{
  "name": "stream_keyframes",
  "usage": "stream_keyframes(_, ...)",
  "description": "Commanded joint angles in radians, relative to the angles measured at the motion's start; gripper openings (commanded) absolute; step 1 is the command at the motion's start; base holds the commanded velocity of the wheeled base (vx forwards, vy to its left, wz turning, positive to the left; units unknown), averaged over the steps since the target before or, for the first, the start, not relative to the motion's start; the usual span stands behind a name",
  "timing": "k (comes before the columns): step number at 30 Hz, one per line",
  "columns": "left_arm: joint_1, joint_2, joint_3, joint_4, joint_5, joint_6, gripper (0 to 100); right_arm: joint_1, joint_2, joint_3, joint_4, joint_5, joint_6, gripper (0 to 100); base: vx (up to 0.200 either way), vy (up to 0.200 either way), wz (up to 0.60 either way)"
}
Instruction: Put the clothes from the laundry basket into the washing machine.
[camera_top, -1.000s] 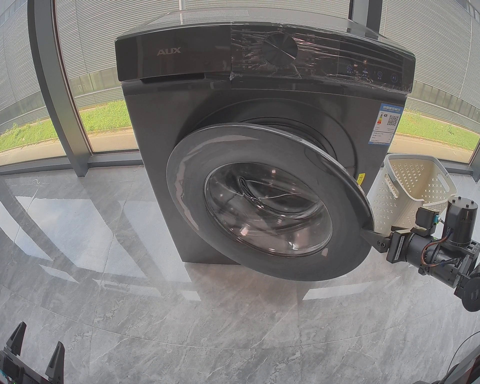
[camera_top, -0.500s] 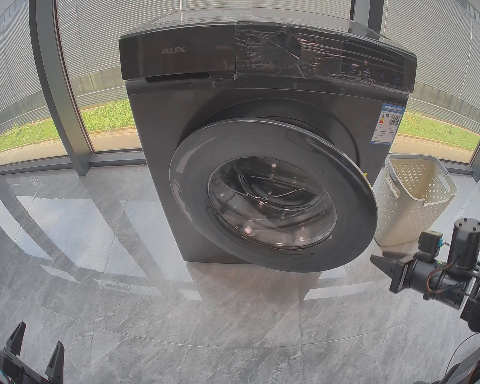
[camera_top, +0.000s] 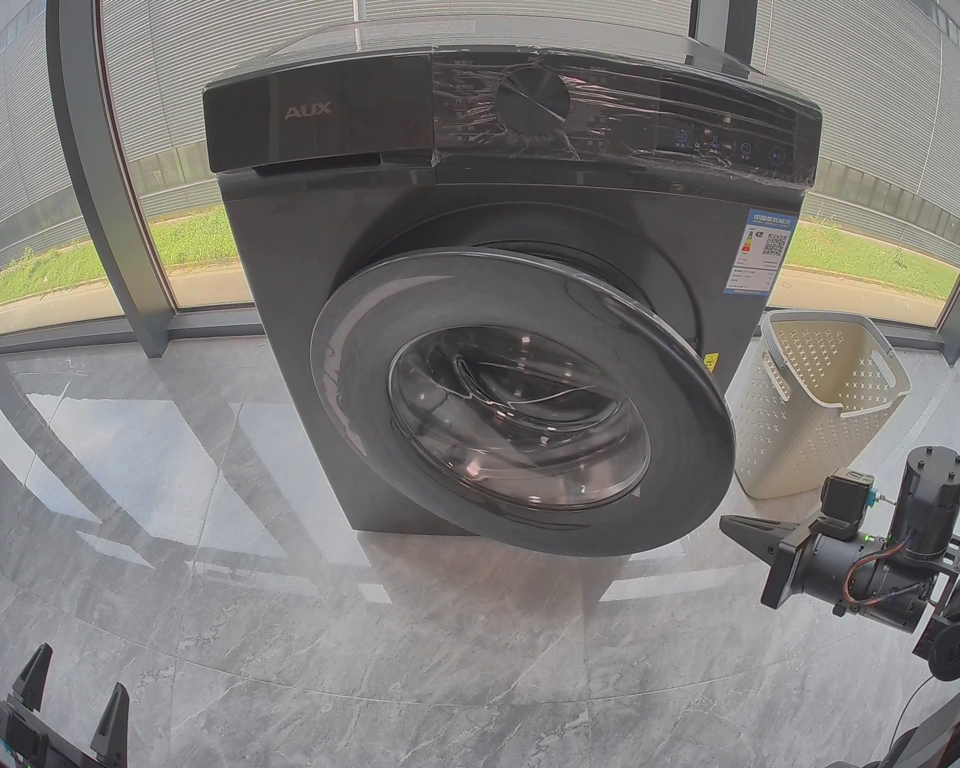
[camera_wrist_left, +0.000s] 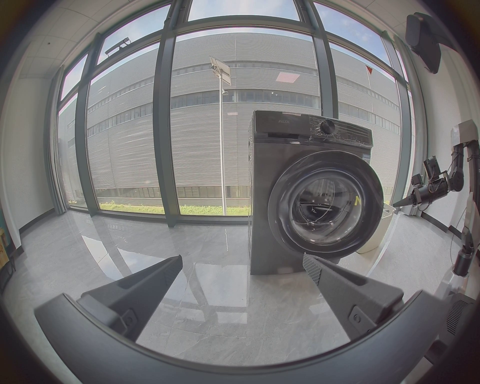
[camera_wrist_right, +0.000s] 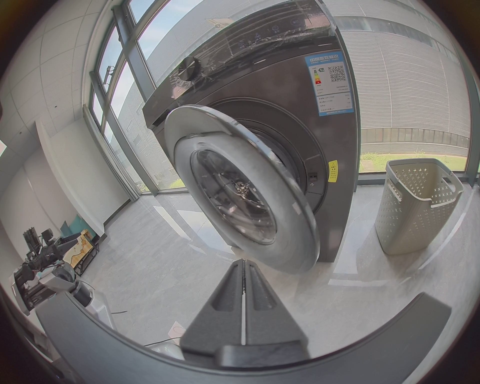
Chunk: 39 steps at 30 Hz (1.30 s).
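Note:
The dark grey washing machine (camera_top: 480, 230) stands on the floor with its round glass door (camera_top: 520, 410) swung partly open, hinged on its left side. The cream laundry basket (camera_top: 820, 400) stands to the machine's right, and no clothes show inside it. My right gripper (camera_top: 738, 528) is shut and empty, hovering low beside the door's free edge without touching it. From the right wrist, that gripper (camera_wrist_right: 244, 272) points at the door (camera_wrist_right: 240, 190), with the basket (camera_wrist_right: 420, 205) off to the side. My left gripper (camera_top: 70, 690) is open, low and far back; its wrist view shows it (camera_wrist_left: 242, 280) facing the machine (camera_wrist_left: 310, 190).
Polished grey marble floor (camera_top: 300, 600) spreads in front of the machine. Tall windows with dark frames (camera_top: 110, 200) stand behind it. My own left arm shows at the left of the right wrist view.
My right gripper has drawn back and down from the door's rim, which it touched a second ago. The head camera has shifted slightly.

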Motion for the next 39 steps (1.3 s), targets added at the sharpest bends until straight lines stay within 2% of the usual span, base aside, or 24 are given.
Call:
stream_keyframes(1, 0.0, -0.016, 0.015, 0.0, 0.0, -0.002, 100, 0.002, 0.042, -0.021, -0.008, 0.001, 0.0, 0, 0.2, 0.0, 0.0)
stream_keyframes(5, 0.0, -0.016, 0.015, 0.0, 0.0, -0.002, 100, -0.001, 0.068, -0.064, -0.008, 0.001, 0.0, 0, 0.2, 0.0, 0.0)
stream_keyframes(9, 0.0, -0.016, 0.015, 0.0, 0.002, -0.004, 100, -0.015, 0.119, -0.104, -0.011, -0.002, 0.0, 0, 0.0, 0.0, 0.0)
stream_keyframes(14, 0.0, -0.016, 0.015, 0.0, 0.007, -0.008, 100, -0.075, 0.179, -0.148, -0.092, -0.025, 0.002, 0, 0.0, 0.0, 0.0)
stream_keyframes(18, 0.0, -0.016, 0.015, 0.0, 0.005, -0.005, 100, -0.109, 0.179, -0.138, -0.121, -0.044, -0.003, 0, 0.0, -0.05, 0.0)
stream_keyframes(25, 0.0, -0.016, 0.015, 0.0, 0.005, -0.001, 100, -0.089, 0.147, -0.044, -0.123, -0.03, -0.01, 0, 0.0, -0.143, 0.0)
stream_keyframes(28, 0.0, -0.016, 0.015, 0.0, 0.002, 0.004, 100, -0.033, 0.145, 0.0, -0.137, -0.007, -0.006, 0, 0.0, 0.0, 0.0)
stream_keyframes(33, 0.0, -0.016, 0.016, 0.0, 0.0, 0.005, 100, -0.009, 0.154, 0.008, -0.192, -0.005, -0.004, 0, 0.0, 0.0, 0.0)
stream_keyframes(39, 0.0, -0.016, 0.016, 0.0, 0.0, 0.005, 100, 0.028, 0.157, 0.004, -0.2, -0.007, 0.0, 0, 0.0, 0.0, 0.0)
